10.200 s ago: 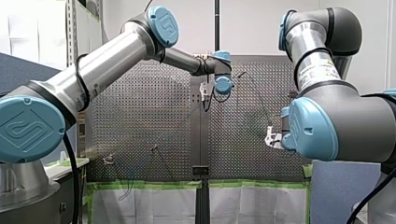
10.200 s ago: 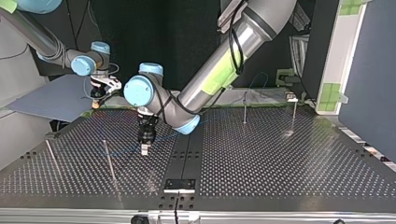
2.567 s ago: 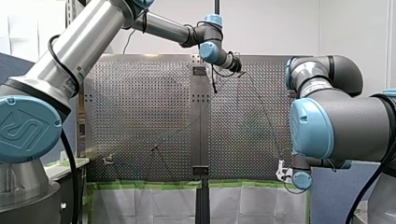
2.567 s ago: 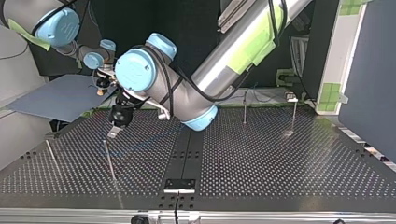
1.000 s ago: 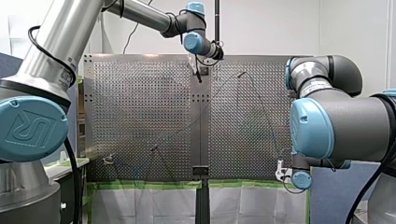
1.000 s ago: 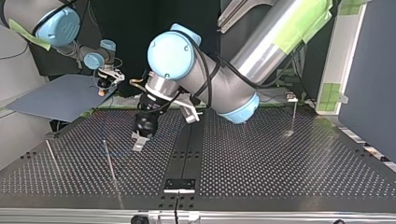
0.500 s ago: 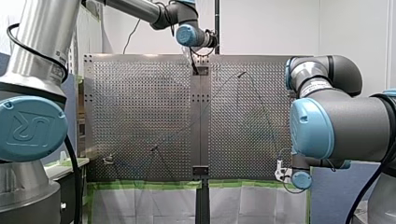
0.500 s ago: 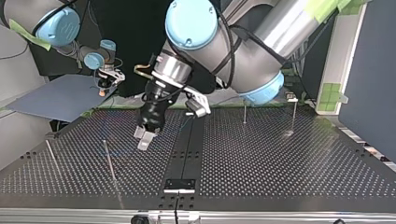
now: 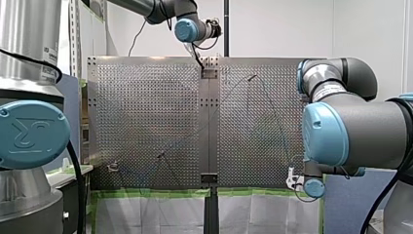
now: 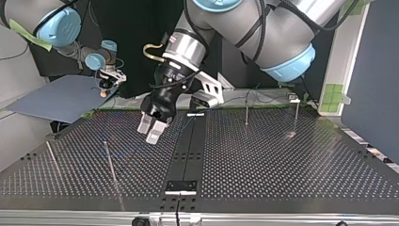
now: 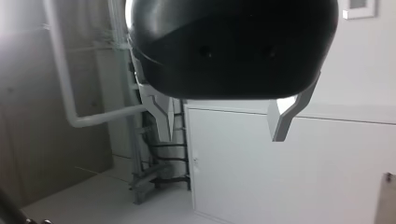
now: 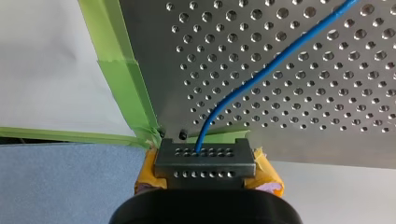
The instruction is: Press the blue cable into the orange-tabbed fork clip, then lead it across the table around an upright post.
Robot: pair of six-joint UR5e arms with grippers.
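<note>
Pinching a dark, holed block on the blue cable (image 12: 261,74) between its yellow pads (image 12: 268,175), my right gripper (image 12: 204,161) sits just off the edge of the table (image 12: 327,121) beside the green tape (image 12: 119,70). I judge it is placed there to keep the loose end anchored and the line taut across the holes. In the front view a thin line seems to climb from that gripper to a post (image 9: 251,77) near the far side and slant back down across the table. That would be the cable bent around the post, though it is too thin to be sure. My left gripper (image 10: 153,128) hangs tilted above the table beside the black middle strip (image 10: 188,155), its metal fingers (image 10: 143,125) spread with nothing between them. Its wrist view looks off at a wall, so it appears free rather than working the cable. Which small fitting is the clip with the orange tab I cannot tell, so whether the cable is seated there is unsettled
</note>
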